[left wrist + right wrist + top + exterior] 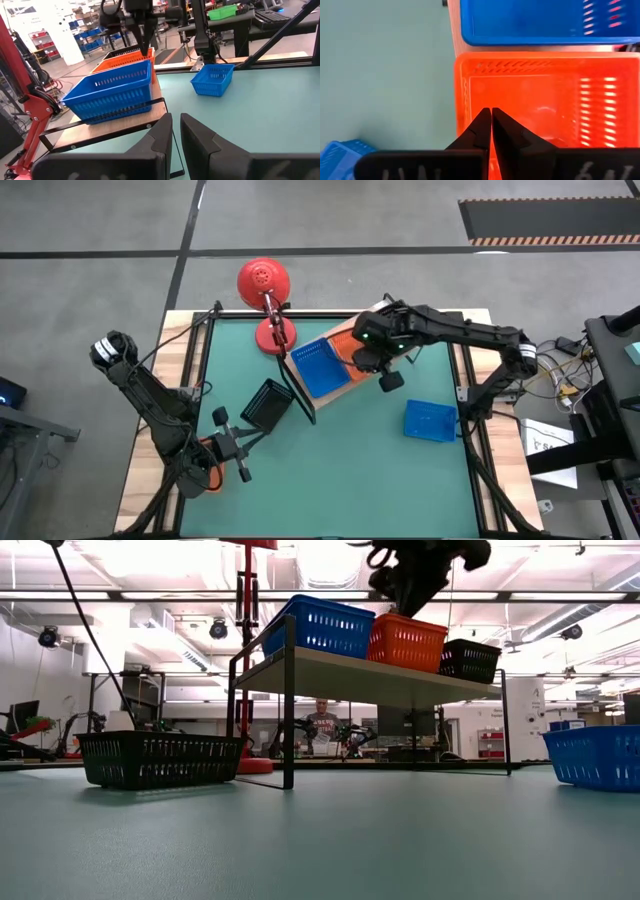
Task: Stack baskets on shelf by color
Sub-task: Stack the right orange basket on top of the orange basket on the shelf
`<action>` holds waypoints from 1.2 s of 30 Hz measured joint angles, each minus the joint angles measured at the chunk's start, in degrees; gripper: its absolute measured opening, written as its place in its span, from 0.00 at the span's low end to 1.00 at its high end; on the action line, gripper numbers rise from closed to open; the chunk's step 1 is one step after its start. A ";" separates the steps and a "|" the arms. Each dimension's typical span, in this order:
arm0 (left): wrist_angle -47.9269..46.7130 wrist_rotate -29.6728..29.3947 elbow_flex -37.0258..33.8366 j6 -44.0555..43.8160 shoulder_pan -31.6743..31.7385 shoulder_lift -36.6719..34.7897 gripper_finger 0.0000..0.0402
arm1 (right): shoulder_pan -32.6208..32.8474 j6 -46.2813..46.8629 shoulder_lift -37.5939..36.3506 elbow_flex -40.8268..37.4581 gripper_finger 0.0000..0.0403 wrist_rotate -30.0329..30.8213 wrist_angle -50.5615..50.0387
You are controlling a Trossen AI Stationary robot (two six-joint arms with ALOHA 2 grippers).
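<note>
The wooden shelf carries a blue basket, an orange basket and a black basket side by side. My right gripper is shut, pointing down over the orange basket near its rim. It also shows at the top of the low view. A loose black basket and a loose blue basket rest on the green mat. My left gripper is shut and empty, raised at the table's near left, facing the shelf. My right gripper's shut fingertips stand at the orange basket's open top, close to one rim, coming from above. I cannot tell whether they touch it.
A red lamp stands at the far edge, left of the shelf, with its base on the mat. The near half of the mat lies in front of the two loose baskets. A person sits in the room beyond the table.
</note>
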 joint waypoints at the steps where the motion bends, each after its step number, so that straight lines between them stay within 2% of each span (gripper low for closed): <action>1: 0.00 0.00 0.00 0.00 0.00 0.00 0.05 | 0.18 0.64 -0.66 0.16 0.02 0.00 -0.09; 6: -0.02 0.00 -0.07 0.00 0.00 0.00 0.05 | 1.89 3.51 -5.05 0.26 0.02 -0.61 -0.58; 10: 0.00 0.00 -0.17 0.00 0.00 0.00 0.05 | 3.28 5.79 -7.51 -1.11 0.02 -6.31 -2.79; 14: 0.00 0.00 -0.30 -0.04 0.00 0.00 0.05 | 3.80 8.48 -8.08 -3.89 0.02 -7.10 -5.01; 19: 0.04 0.00 -0.63 -0.08 0.00 0.00 0.05 | 3.75 9.16 -7.73 -8.24 0.02 -3.53 -3.46; 25: 0.17 0.00 -0.94 -0.09 -0.02 0.00 0.05 | 3.75 9.39 -7.01 -10.53 0.02 6.10 -2.48; 36: 0.22 0.00 -0.94 -0.22 0.00 0.00 0.05 | 3.60 9.19 -7.03 -10.53 0.02 10.51 0.08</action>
